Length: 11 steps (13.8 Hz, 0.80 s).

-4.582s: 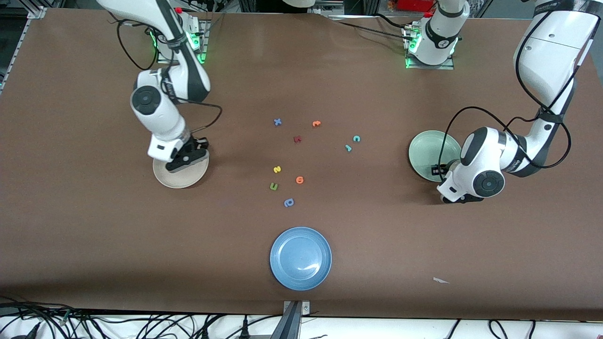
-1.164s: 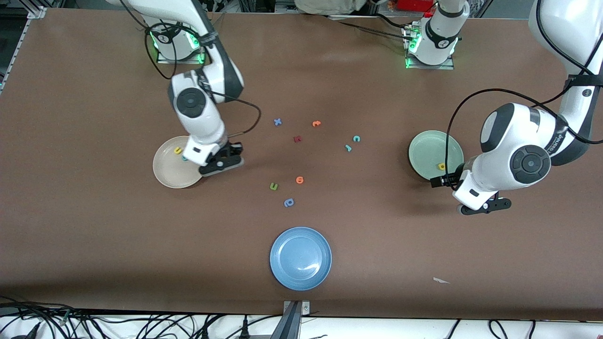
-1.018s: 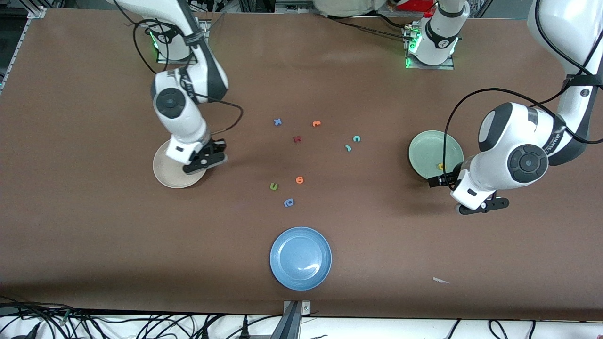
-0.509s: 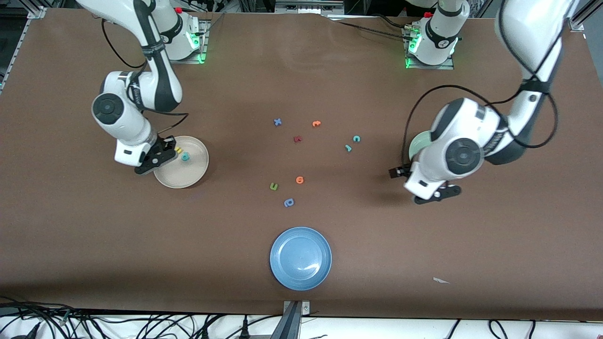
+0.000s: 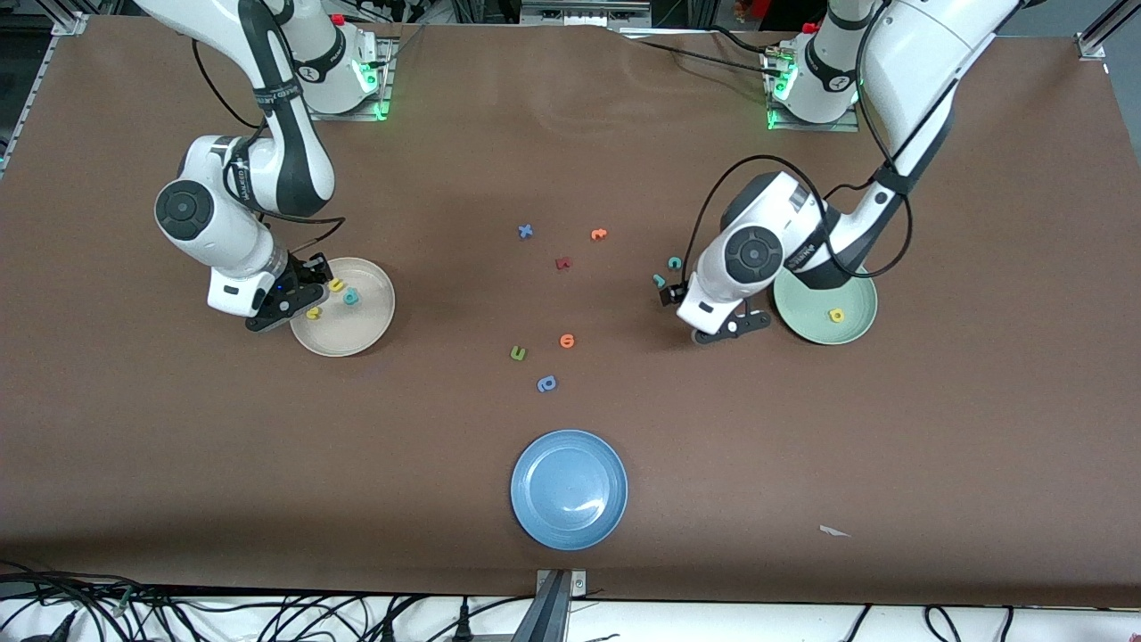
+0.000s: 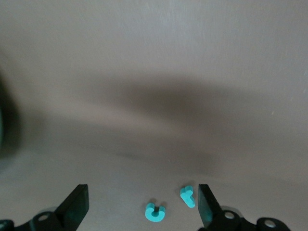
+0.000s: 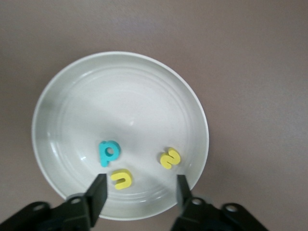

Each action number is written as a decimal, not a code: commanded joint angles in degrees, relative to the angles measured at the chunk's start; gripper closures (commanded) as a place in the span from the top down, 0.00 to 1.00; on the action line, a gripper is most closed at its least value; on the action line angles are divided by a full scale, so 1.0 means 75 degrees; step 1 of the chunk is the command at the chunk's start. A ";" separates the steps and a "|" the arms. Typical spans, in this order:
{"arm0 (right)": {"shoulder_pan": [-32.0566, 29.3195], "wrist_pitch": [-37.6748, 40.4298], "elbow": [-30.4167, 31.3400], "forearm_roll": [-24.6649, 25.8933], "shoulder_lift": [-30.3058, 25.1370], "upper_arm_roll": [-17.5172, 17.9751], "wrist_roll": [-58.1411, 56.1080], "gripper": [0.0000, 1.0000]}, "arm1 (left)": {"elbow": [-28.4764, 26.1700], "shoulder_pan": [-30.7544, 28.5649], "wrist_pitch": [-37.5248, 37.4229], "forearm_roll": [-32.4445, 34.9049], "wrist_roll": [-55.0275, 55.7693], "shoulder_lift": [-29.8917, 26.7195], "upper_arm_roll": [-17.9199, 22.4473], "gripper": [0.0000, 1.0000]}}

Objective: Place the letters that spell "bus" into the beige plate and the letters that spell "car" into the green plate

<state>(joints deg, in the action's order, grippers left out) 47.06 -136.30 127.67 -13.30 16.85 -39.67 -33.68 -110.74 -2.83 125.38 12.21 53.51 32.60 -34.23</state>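
- We see a brown table (image 5: 570,134) with two white robot arms reaching over it from their bases.
- The beige plate (image 5: 365,325) sits toward the right arm's end of the table. In it lie the teal b (image 5: 352,297), the yellow u (image 5: 336,285) and the yellow s (image 5: 314,313), all apart from each other.
- The right gripper (image 5: 299,299) hangs over the rim of the beige plate. In the right wrist view its fingers (image 7: 98,190) stand apart with nothing between them, above the three letters.
- The green plate (image 5: 856,325) sits toward the left arm's end of the table. The yellow a (image 5: 835,315) lies in it.
- The teal c (image 5: 675,262) and the teal r (image 5: 659,280) lie on the bare table near each other, beside the green plate toward the middle of the table.
- The left gripper (image 5: 704,308) hangs over the table between those two teal letters and the green plate. In the left wrist view its fingers (image 6: 77,204) are spread wide and empty, with the c and r showing between them.
- In the middle of the table we see other small letters: a blue x (image 5: 525,232), an orange letter (image 5: 598,234), a dark red letter (image 5: 562,263), a second orange letter (image 5: 567,341), a green letter (image 5: 518,354) and a blue letter (image 5: 546,384).
- A blue plate (image 5: 535,517) sits nearest the front camera, empty.
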 commanded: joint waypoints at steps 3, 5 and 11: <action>0.0018 0.1869 -0.1432 -0.0148 -0.0184 0.0004 0.0235 1.00 | -0.1382 0.0025 0.1257 -0.0093 0.0213 -0.0409 -0.0053 1.00; 0.0077 0.2503 -0.2159 -0.0148 -0.0102 0.0027 0.0949 1.00 | -0.1571 0.0037 0.1493 -0.0093 0.0236 -0.0385 -0.0053 1.00; 0.0230 0.4448 -0.4701 -0.0054 0.0670 -0.0019 0.3503 1.00 | -0.1641 0.0142 0.1517 -0.0093 0.0471 -0.0373 -0.0053 0.86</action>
<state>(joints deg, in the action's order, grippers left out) 49.45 -108.13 100.25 -13.43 17.37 -39.37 -12.80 -121.29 -2.45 136.13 12.21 55.91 32.05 -34.69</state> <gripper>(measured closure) 0.000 0.097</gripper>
